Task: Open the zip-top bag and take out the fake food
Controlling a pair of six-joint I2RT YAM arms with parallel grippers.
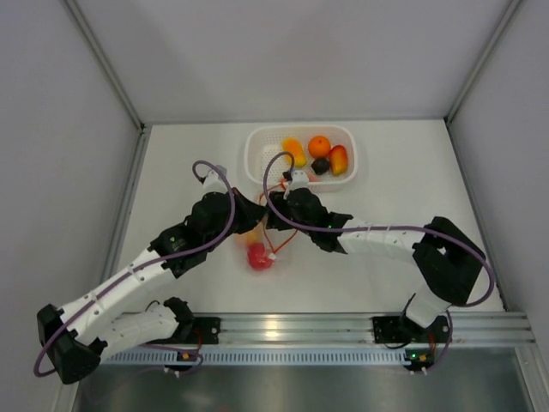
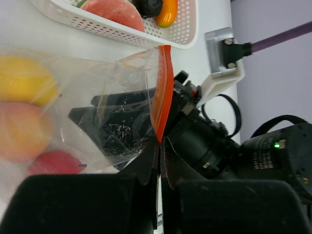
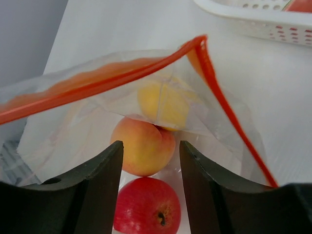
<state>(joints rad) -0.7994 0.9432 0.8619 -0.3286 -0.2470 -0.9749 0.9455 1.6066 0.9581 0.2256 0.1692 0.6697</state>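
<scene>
The zip-top bag [image 3: 209,122] lies open between the two grippers, its orange-red zip strip [image 3: 97,80] spread wide. My left gripper [image 2: 160,146] is shut on one side of the strip [image 2: 163,87] and holds it up. My right gripper [image 3: 150,146] is open, its fingers reaching into the bag's mouth on either side of a peach [image 3: 141,139]. A red apple [image 3: 146,209] lies nearer to the camera and a yellow fruit [image 3: 163,102] sits deeper in. From above, the bag [image 1: 260,247] lies under both grippers with the apple [image 1: 259,257] showing.
A white perforated basket [image 1: 254,163] stands just behind the grippers with an orange [image 1: 319,144], a yellow-orange piece [image 1: 294,151], a dark piece [image 1: 320,166] and a red-yellow piece [image 1: 339,159] in it. Grey walls enclose the table on three sides.
</scene>
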